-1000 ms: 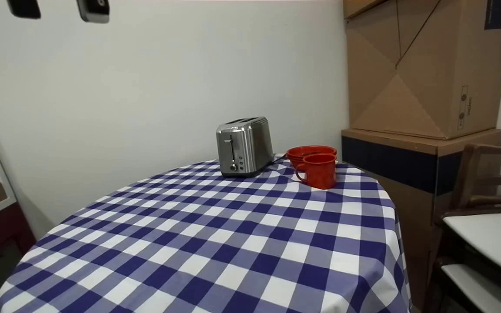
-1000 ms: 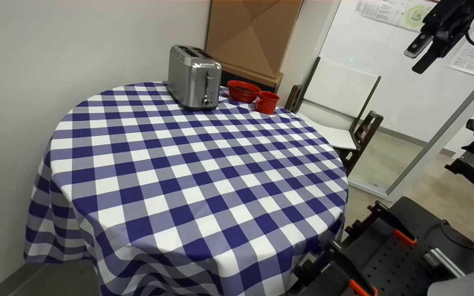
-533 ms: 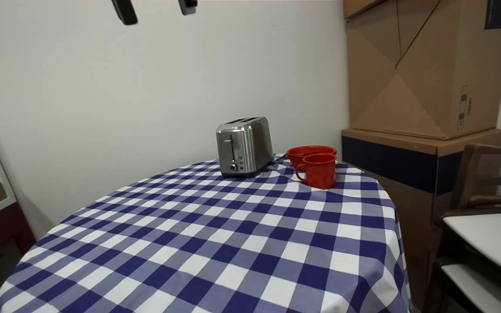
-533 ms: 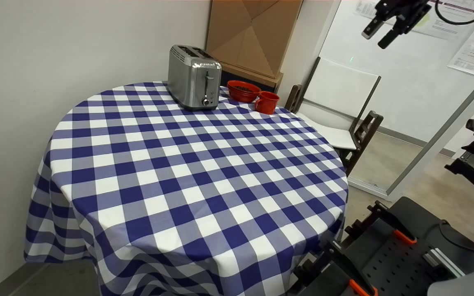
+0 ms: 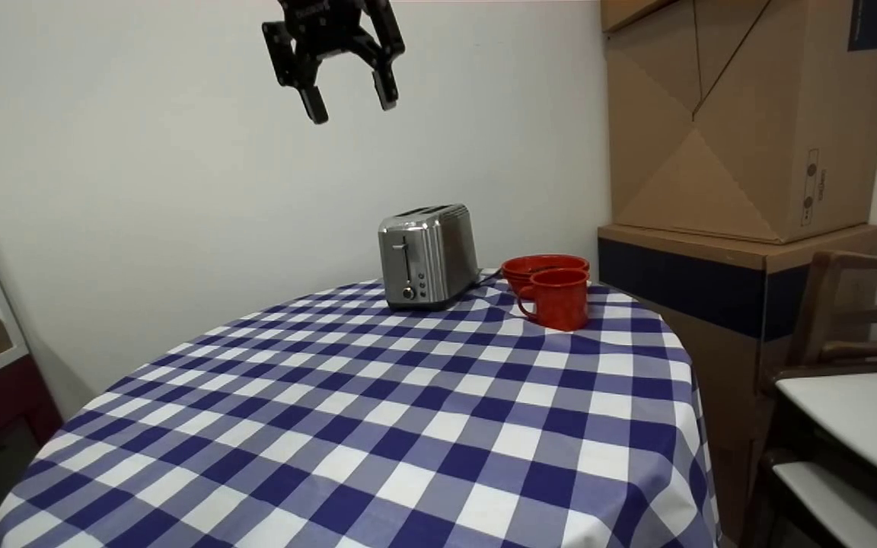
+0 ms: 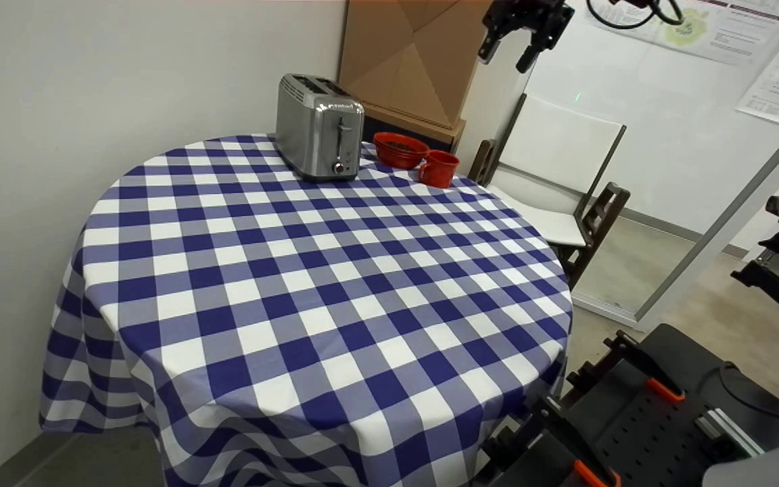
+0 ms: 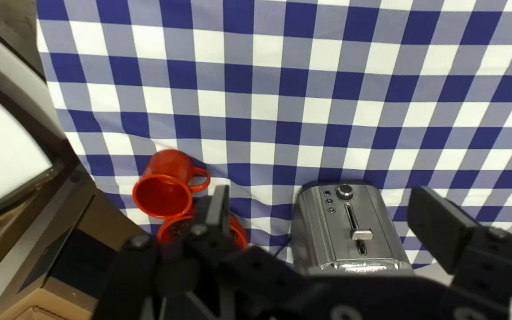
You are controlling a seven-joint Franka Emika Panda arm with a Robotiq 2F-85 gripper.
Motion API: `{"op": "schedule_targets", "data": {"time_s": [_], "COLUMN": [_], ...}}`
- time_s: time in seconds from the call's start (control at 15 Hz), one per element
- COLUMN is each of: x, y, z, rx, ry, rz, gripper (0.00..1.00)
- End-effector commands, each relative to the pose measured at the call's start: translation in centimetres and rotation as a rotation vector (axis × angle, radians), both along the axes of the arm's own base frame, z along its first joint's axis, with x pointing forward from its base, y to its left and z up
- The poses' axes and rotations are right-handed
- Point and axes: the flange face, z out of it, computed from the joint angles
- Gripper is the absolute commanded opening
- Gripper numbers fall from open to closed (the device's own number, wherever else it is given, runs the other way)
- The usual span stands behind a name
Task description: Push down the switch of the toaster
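The silver toaster stands upright on the checked tablecloth near the wall in both exterior views [image 5: 450, 255] [image 6: 305, 128]. Its switch, a small metal lever [image 5: 400, 246], sits in the upper part of the front slot. The lever also shows in the wrist view [image 7: 362, 234], on the toaster front [image 7: 378, 226], with a knob and small buttons. The toaster's top is partly hidden behind the gripper body there. My gripper [image 5: 352, 113] is open and empty, with its fingers wide apart. It hangs in the air, well above the table and apart from the toaster [image 6: 504, 64] [image 7: 320, 189].
A red mug [image 5: 564, 308] [image 6: 440, 170] and stacked red bowls [image 6: 397, 159] stand beside the toaster. A dark cord runs from the toaster's side. Cardboard boxes [image 5: 697, 160] rise behind the table [image 5: 408, 426]. Chairs [image 6: 569, 159] stand past the table's edge.
My gripper has moved across toward the toaster's side and shows more fully in an exterior view. It stays open. The toaster, lever, mug and bowls have not moved.
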Motion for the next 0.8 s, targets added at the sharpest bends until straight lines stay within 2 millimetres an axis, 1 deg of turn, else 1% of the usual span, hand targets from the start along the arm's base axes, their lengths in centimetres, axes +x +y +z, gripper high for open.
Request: {"op": "schedule_targets", "data": {"time_s": [0.0,0.13,0.33,0.53,0.6,0.67,0.73], "x": [7.3,10.4,14.5,17.6,18.4,19.2,19.9], "y": [2.1,3.3,4.2,4.5,4.6,4.7,4.7], "z": [-1.4,-2.5,-4.1,-5.9,-6.5,-7.2,-7.8], "rx": [-0.004,-0.012,-0.034,-0.059,-0.067,-0.075,-0.083], "ry": [0.054,0.069,0.087,0.097,0.098,0.102,0.106], "rz": [0.004,0.02,0.032,0.035,0.037,0.041,0.044], "gripper": [1.0,1.0,1.0,1.0,0.75,0.74,0.67]}}
